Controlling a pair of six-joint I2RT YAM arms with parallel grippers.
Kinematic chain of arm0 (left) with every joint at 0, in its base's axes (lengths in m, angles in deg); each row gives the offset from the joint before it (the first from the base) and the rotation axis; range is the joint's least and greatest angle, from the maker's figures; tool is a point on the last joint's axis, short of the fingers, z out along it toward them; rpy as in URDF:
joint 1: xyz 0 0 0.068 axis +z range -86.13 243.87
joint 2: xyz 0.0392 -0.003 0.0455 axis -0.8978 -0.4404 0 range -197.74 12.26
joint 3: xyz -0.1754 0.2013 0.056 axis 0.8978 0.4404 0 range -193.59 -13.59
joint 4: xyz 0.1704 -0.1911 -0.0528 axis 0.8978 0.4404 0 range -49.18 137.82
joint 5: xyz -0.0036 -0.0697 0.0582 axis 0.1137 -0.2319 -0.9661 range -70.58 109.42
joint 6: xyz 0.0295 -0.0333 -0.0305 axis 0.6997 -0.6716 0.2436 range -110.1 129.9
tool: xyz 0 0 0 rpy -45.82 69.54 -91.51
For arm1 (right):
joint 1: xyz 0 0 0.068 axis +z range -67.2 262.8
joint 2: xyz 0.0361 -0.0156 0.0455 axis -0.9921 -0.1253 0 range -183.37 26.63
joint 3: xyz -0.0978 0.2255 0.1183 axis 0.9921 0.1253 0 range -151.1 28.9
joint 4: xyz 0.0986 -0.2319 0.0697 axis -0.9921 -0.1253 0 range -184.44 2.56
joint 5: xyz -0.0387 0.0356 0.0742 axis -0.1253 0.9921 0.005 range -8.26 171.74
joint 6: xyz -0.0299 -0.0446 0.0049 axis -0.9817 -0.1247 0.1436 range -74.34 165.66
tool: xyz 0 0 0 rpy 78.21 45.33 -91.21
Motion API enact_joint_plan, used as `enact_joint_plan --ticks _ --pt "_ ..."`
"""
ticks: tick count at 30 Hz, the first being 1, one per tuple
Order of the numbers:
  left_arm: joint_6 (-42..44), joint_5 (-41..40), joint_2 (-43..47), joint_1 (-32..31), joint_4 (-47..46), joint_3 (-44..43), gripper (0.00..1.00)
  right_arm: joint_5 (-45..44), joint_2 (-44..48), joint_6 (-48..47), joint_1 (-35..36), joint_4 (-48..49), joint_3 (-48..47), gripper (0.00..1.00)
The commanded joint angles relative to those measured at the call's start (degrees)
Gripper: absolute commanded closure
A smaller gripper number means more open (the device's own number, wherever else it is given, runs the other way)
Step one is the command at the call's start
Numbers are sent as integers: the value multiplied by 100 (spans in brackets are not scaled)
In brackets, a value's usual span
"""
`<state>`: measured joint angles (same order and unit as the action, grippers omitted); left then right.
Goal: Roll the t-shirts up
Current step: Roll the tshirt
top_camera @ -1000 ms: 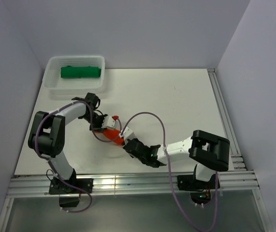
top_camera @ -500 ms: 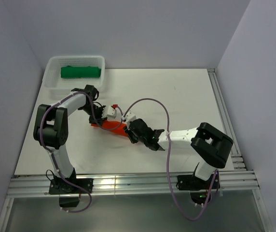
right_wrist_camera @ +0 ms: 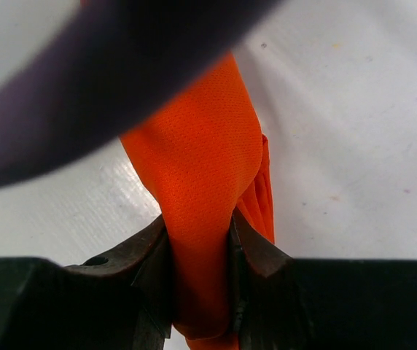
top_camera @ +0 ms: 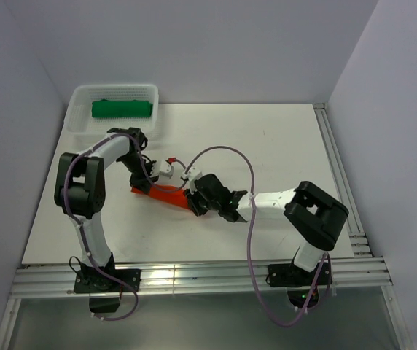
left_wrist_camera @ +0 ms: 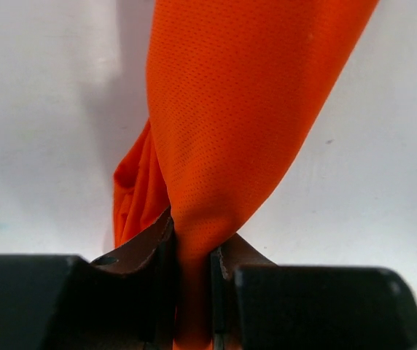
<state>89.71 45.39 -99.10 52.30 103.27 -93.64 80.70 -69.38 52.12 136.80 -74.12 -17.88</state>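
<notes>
The orange-red t-shirt (top_camera: 161,195) is a long rolled bundle on the white table, stretched between my two grippers. My left gripper (top_camera: 143,187) is shut on its left end. In the left wrist view the cloth (left_wrist_camera: 245,95) runs up from between the pinching fingers (left_wrist_camera: 146,244) of the left gripper (left_wrist_camera: 192,246). My right gripper (top_camera: 192,202) is shut on the right end. Seen from the right wrist, that gripper (right_wrist_camera: 200,227) squeezes the orange cloth (right_wrist_camera: 201,146). The green t-shirt (top_camera: 122,109) lies rolled in the basket.
The white mesh basket (top_camera: 77,128) stands at the table's far left corner, just beyond the left arm's elbow. A purple cable (right_wrist_camera: 84,80) loops over the right wrist and crosses the top of its view. A metal rail (top_camera: 336,175) runs along the table's right edge.
Both grippers have carried the orange t-shirt a little away from the near edge and drawn it out longer, the left end going left. Both arms have swung accordingly.
</notes>
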Motion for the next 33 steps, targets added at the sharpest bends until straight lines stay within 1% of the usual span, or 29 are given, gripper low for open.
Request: enact_joint_plan --ticks 1,3,6,12,19,23,25,26,28,31,32,33 --pt "333 -84 -133 32 513 -37 100 358 -15 224 5 179 248 100" --pt "439 -84 -28 32 417 208 100 394 47 461 58 468 546 100" --pt "614 -31 34 24 399 481 100 604 21 681 93 636 740 100" --pt "579 -295 -316 -3 741 464 99 1262 -85 1041 93 645 855 100" --pt "553 -646 -633 -47 777 605 100 2027 -199 1629 93 918 1084 99" --pt "588 -796 -818 -47 891 491 100 2029 -191 1727 85 813 1171 94" --pt "615 -848 -871 -55 900 508 100 1915 -51 1762 85 681 1233 86" --pt "615 -875 -871 -64 909 525 100 1862 37 1780 85 654 1268 80" --pt "623 -980 -871 -108 900 578 100 1713 344 1789 93 602 1382 60" --pt "632 -1016 -906 -143 917 552 100 1318 792 1666 85 382 1444 52" --pt "624 -1024 -941 -143 944 543 100 1099 890 1631 85 155 1392 46" --pt "623 -1033 -959 -152 961 526 100 993 978 1526 85 31 1357 43"
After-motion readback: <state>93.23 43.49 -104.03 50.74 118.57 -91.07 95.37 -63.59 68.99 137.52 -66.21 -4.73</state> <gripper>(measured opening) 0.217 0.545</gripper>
